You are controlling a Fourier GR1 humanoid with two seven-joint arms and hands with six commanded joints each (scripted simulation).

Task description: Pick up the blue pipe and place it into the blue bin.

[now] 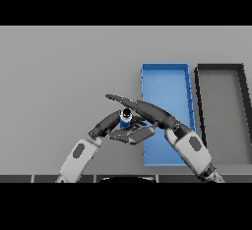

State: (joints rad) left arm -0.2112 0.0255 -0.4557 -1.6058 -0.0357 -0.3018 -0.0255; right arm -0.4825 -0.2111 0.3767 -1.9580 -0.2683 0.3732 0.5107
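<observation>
Left hand [147, 110] holding blue pipe [126, 121], upright

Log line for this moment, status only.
blue pipe: upright, left of blue bin | right hand: at pipe | left hand: holding pipe | bin: no pipe yet

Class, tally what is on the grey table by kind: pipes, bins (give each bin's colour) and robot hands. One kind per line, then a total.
Pipes: 1, the blue pipe
Bins: 2, the blue bin and the dark bin
Hands: 2, the left hand and the right hand
Total: 5
</observation>
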